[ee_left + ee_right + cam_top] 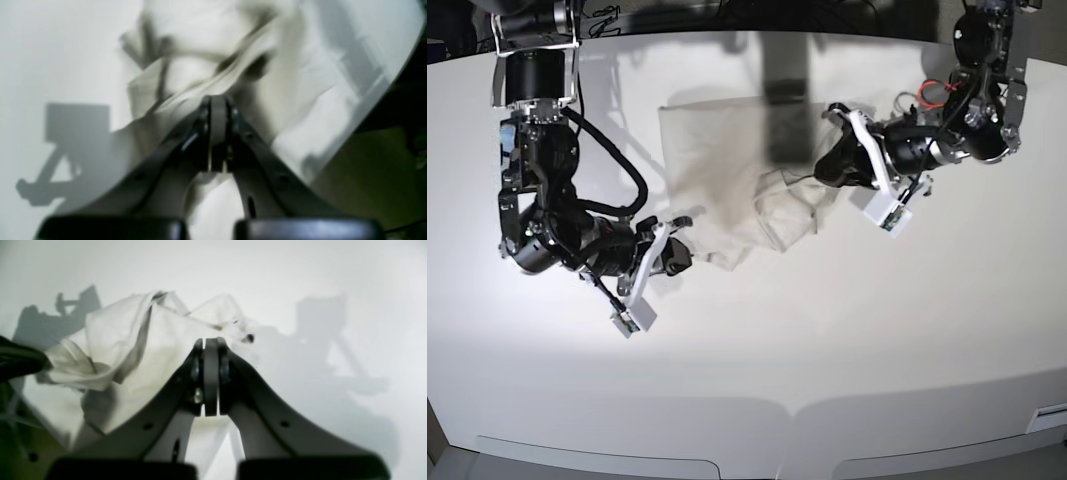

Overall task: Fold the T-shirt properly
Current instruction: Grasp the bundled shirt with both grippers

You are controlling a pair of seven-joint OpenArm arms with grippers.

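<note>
In the base view, the right gripper [677,255] is at about 9 o'clock. Its jaws are pressed together on the lower hem of the T-shirt [717,165]. The shirt lies crumpled on the white table [847,340], toward 12 o'clock. At 2 o'clock the left gripper [827,165] is also clamped on the cloth, on a bunched fold. The fabric looks light, soft and limp, so it will sag; I think seams or hems are the best places to hold.
</note>
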